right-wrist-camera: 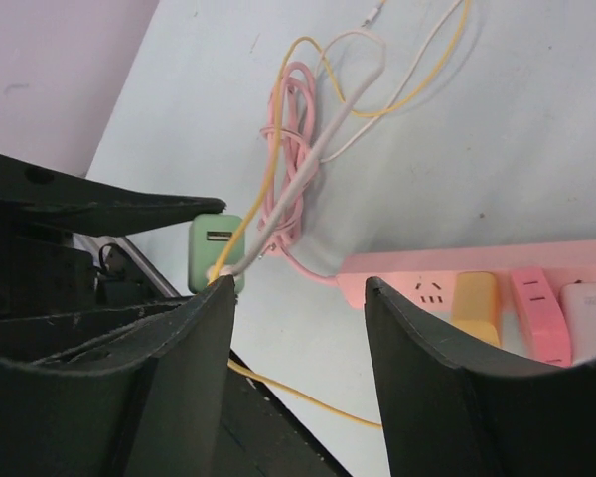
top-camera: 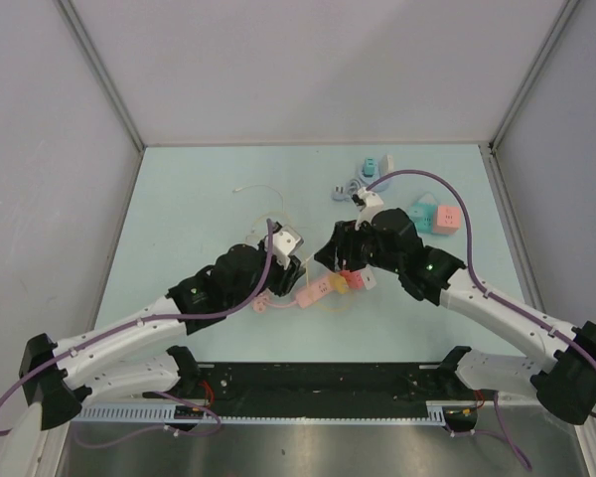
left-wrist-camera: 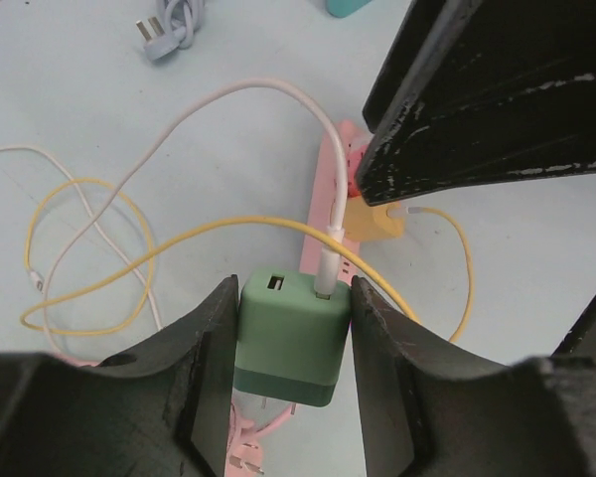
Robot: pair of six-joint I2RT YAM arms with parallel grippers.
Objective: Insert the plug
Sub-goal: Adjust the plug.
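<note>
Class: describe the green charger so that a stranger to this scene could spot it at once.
Find the pink power strip mid-table and follow it to the left pincer. Clamped between its fingers is the green charger: the only green block there, with a white cable plugged into its top beside a free port.

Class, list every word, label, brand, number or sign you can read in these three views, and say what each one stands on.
No text can be read in any view.
The green charger has plain faces and two ports, with no lettering.
The pink power strip shows socket holes only.
The teal cube and pink cube are too small to tell if they carry any marking.
</note>
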